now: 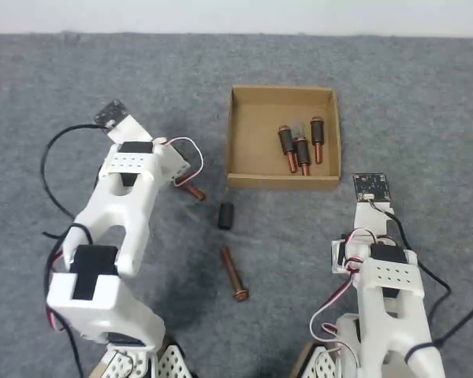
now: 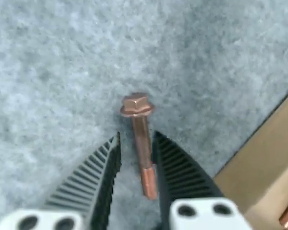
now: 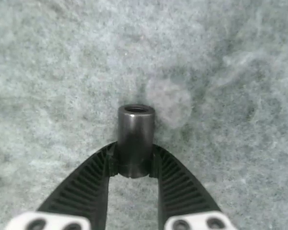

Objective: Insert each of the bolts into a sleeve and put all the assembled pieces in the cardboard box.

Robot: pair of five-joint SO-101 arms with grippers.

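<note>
A copper bolt (image 2: 140, 143) lies on the grey carpet between the fingers of my left gripper (image 2: 136, 139). That gripper is narrowly open; one finger touches the shaft and the other stands a little off it. In the high view the same bolt (image 1: 193, 191) pokes out beside the left gripper (image 1: 181, 183). My right gripper (image 3: 134, 149) is shut on a black sleeve (image 3: 136, 139), whose open end points toward the camera. A loose sleeve (image 1: 225, 215) and a second bolt (image 1: 233, 272) lie between the arms. The cardboard box (image 1: 244, 134) holds three assembled pieces (image 1: 301, 148).
The right arm (image 1: 382, 276) stands at the front right, just below the box's near wall. Cables loop beside both arms. A corner of the box (image 2: 264, 163) also shows in the left wrist view, close to the bolt.
</note>
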